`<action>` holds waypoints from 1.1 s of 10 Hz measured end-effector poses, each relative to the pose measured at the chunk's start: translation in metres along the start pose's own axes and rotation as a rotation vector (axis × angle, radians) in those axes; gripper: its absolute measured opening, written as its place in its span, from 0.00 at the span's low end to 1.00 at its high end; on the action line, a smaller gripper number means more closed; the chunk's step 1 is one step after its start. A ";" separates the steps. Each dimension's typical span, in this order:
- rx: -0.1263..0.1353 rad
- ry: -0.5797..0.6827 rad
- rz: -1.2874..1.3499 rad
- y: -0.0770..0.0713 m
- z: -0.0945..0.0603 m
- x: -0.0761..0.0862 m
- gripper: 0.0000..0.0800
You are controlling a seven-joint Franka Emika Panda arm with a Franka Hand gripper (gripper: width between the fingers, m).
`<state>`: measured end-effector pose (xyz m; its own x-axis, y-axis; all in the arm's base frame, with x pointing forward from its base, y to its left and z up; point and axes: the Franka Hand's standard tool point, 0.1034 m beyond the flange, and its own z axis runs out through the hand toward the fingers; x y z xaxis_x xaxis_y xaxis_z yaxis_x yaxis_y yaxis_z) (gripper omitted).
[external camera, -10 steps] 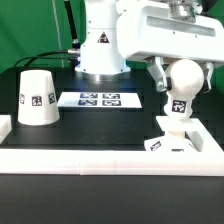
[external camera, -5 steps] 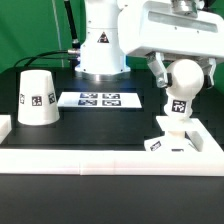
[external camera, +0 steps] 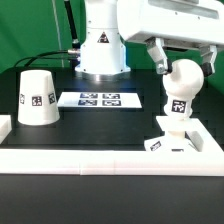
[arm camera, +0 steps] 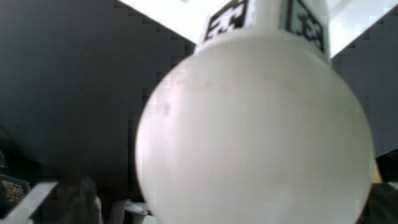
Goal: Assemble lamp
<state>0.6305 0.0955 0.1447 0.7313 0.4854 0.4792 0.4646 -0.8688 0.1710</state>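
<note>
From where I stand the lamp is in three pieces, two of them already together. The base (external camera: 190, 141) lies flat on the black desk (external camera: 95, 125), far over on the exterior view's right and close against the white border (external camera: 90, 158) that runs along the front. The bulb (external camera: 181, 80) stands upright on the base, round head on top, with a square tag on its neck facing the camera. Another tag shows on the base's near edge.

The shade (external camera: 37, 97) is well apart from them, on the exterior view's left. It sits wide end down on the desk with its tag facing forward. Between the two, further back, the marker board (external camera: 100, 99) lies flat in front of the robot's white body.

The gripper (external camera: 184, 62) hangs just over the bulb's head. Its jaws are spread wider than the head, and the dark finger (external camera: 159, 60) I can see best stands a little off the head's side, so it holds nothing.

In the wrist view the bulb (arm camera: 249, 130) fills almost the whole picture as a smooth white oval seen from above, with its tags beyond it. The fingers are too dark to make out there.
</note>
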 end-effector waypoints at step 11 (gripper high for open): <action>0.134 -0.298 0.070 -0.017 0.006 -0.009 0.87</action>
<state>0.6190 0.1065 0.1324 0.8686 0.4492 0.2092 0.4549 -0.8902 0.0225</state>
